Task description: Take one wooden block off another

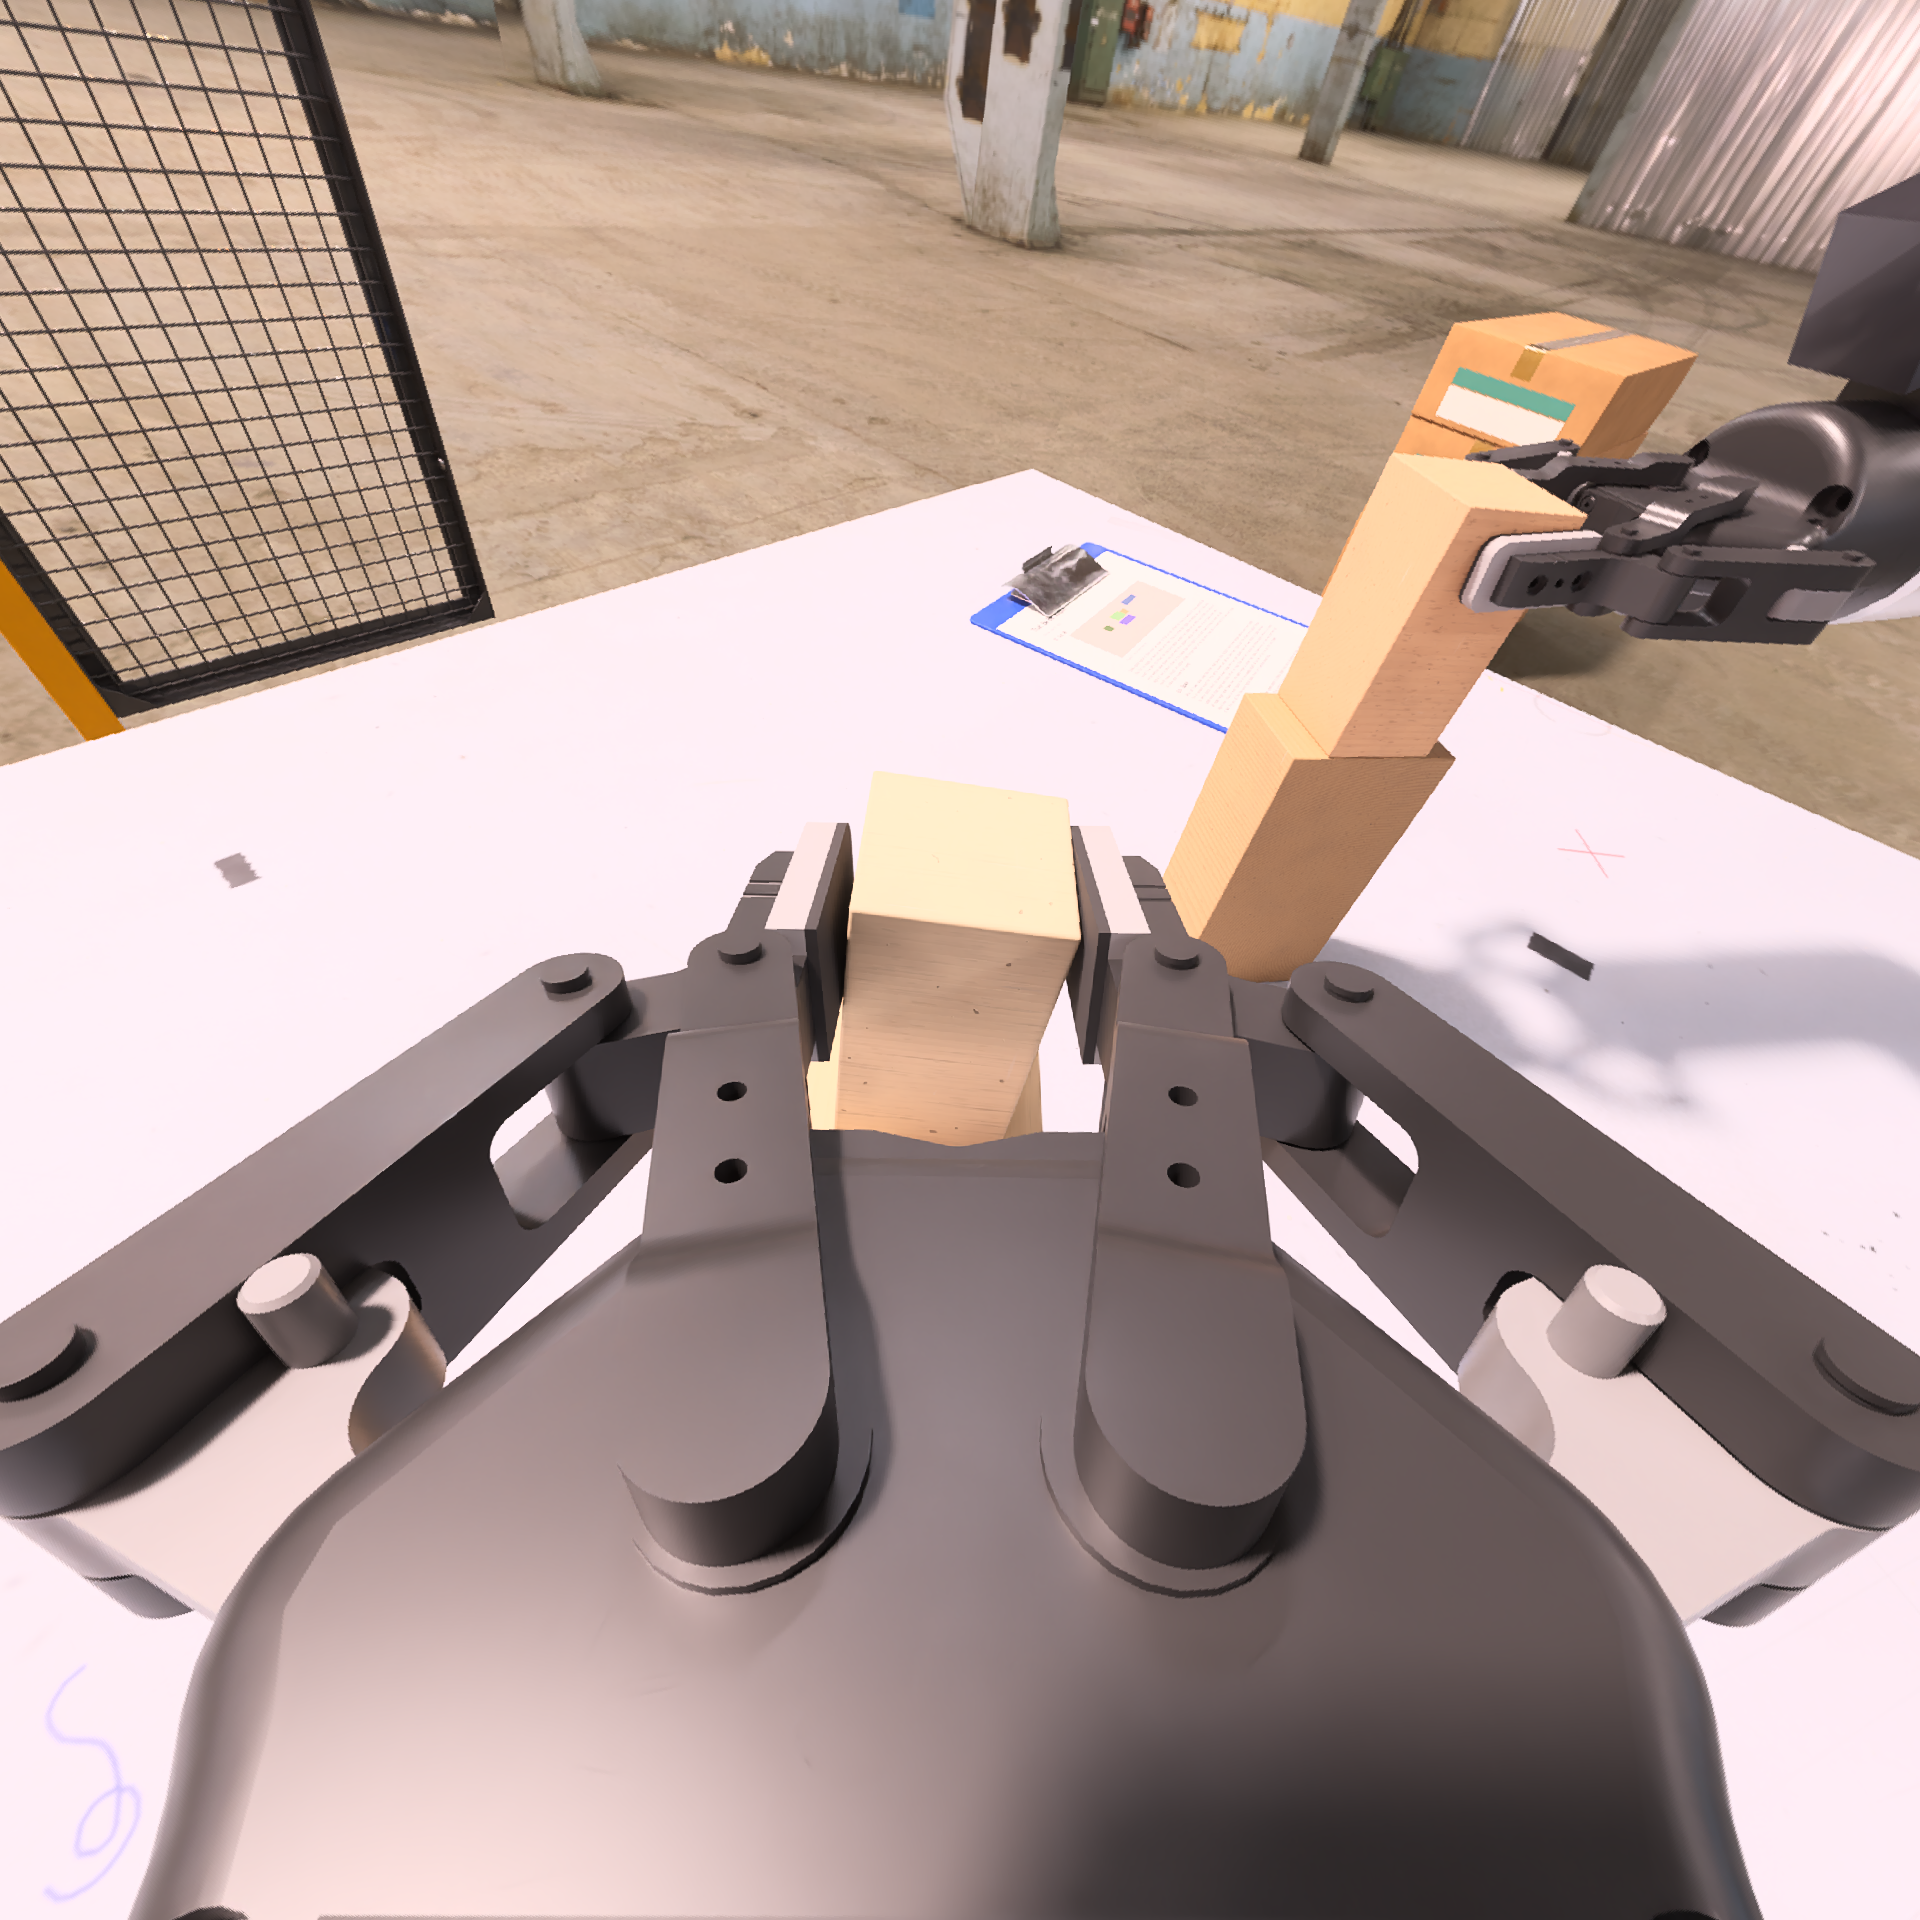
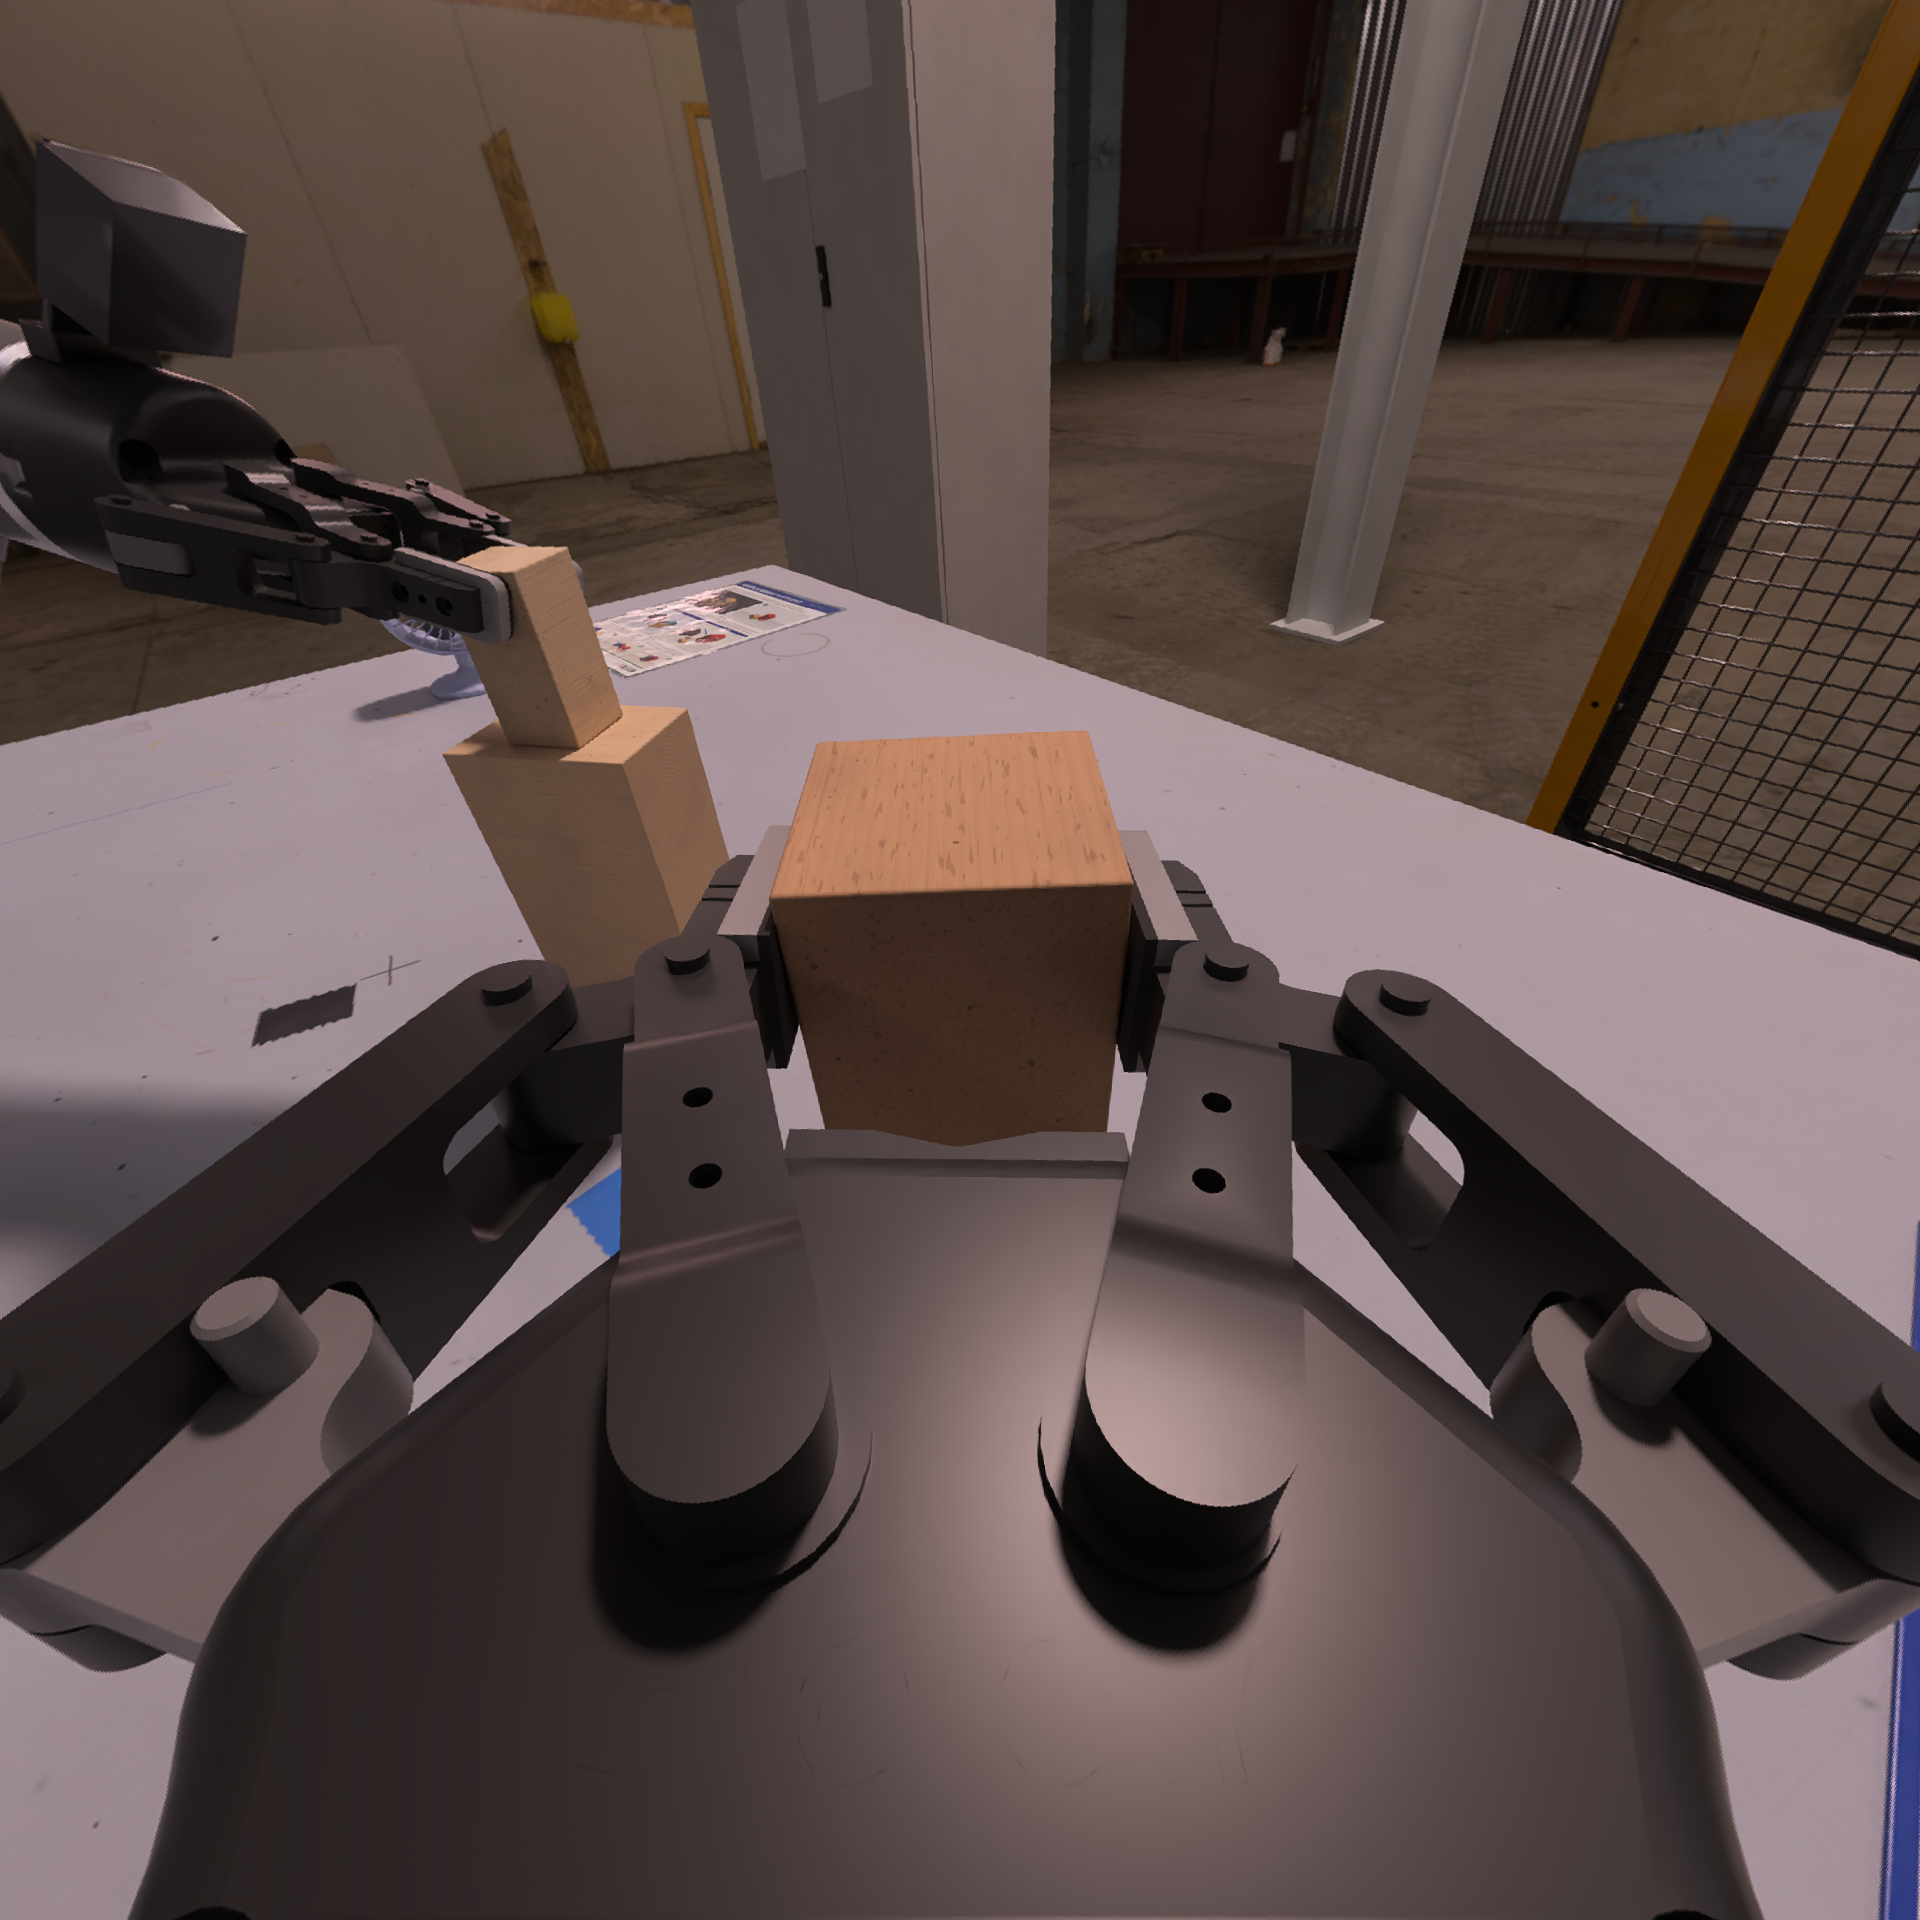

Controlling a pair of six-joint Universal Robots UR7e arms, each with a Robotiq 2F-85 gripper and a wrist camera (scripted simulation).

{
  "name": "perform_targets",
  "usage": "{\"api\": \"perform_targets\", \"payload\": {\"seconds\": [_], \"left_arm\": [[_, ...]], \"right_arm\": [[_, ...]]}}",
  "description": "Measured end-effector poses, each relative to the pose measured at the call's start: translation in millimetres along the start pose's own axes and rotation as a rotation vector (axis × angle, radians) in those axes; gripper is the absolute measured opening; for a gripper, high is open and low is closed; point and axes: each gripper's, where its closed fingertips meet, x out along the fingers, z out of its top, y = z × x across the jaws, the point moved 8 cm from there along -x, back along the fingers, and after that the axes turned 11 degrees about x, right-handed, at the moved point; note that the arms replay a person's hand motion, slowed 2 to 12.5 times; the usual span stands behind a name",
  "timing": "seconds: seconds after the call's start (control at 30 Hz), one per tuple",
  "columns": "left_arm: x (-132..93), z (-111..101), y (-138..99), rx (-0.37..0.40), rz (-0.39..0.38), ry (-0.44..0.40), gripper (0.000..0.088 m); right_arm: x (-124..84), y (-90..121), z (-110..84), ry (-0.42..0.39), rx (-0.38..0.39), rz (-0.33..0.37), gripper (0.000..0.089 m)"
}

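My left gripper (image 1: pixel 961 883) is shut on a small pale wooden block (image 1: pixel 961 935). In the right wrist view that small pale block (image 2: pixel 545 665) stands on a larger pale block (image 2: pixel 603 831), with the left gripper (image 2: pixel 504 603) clamped near its top. My right gripper (image 2: pixel 951 914) is shut on a tan wooden block (image 2: pixel 951 935). In the left wrist view this tan block (image 1: pixel 1403 623) rests on a lower tan block (image 1: pixel 1299 852), held near its top by the right gripper (image 1: pixel 1496 530). Both stacks stand side by side on the white table (image 1: pixel 520 831).
A blue clipboard (image 1: pixel 1143 623) lies behind the stacks, and a cardboard box (image 1: pixel 1548 384) stands beyond it. A printed sheet (image 2: pixel 717 613) and a small fan (image 2: pixel 436 644) are at the far side. Mesh fences (image 1: pixel 208 364) (image 2: pixel 1766 675) flank the table.
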Motion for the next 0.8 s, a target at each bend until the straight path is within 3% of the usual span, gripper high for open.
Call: {"api": "perform_targets", "payload": {"seconds": [0.8], "left_arm": [[0.1, -0.1, -0.5, 0.006, 0.003, 0.001, 0.0357]], "right_arm": [[0.1, -0.6, -0.2, -0.005, 0.000, 0.002, 0.0473]]}}
